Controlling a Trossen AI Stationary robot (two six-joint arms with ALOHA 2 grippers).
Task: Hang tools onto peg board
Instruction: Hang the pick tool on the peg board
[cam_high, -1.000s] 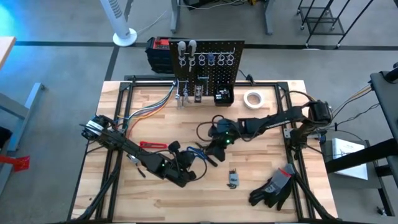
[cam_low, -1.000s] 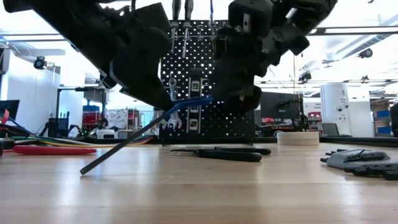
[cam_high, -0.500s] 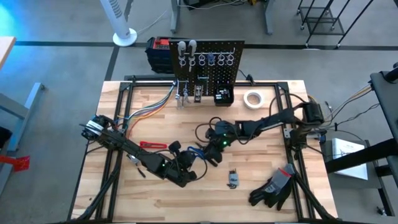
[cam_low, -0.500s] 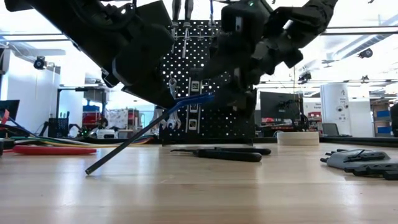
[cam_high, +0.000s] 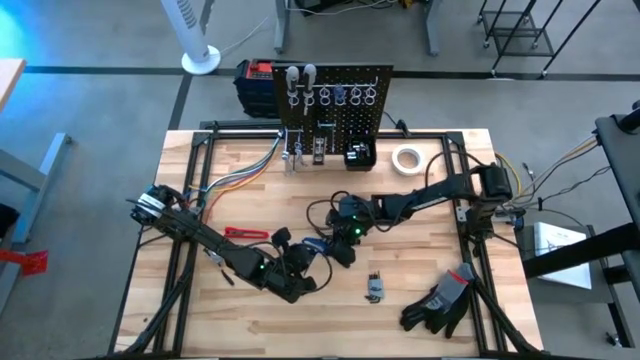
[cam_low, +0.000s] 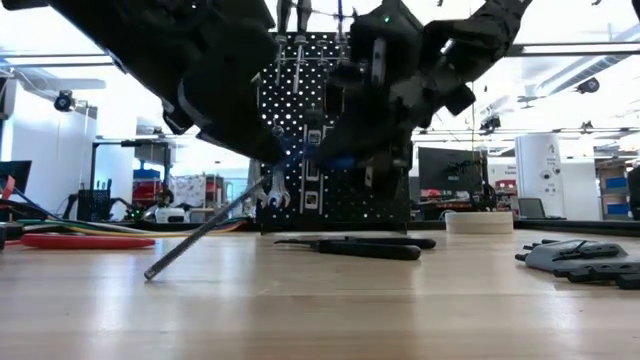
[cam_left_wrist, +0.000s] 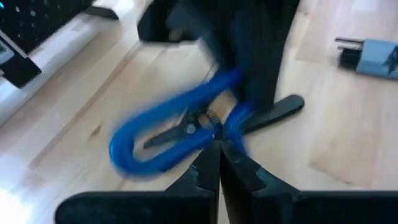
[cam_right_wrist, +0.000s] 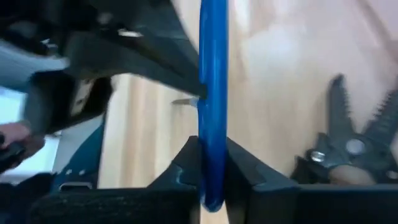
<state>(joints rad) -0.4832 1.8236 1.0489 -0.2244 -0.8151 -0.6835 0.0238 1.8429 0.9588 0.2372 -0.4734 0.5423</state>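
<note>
Wooden bench (cam_high: 250, 190) planks lay under a mid-air handover: the right end effector (cam_high: 340, 243) was pressed together on the blue loop handle of the blue-handled tool (cam_left_wrist: 168, 134), while the left end effector (cam_high: 300, 262), just beside it, pinched the same tool. With both clamped, opposed pulls could twist or drop it. Both arms reached low toward the bench middle; the peg board (cam_high: 335, 100) stood well beyond them.

No readable text or labels anywhere.
</note>
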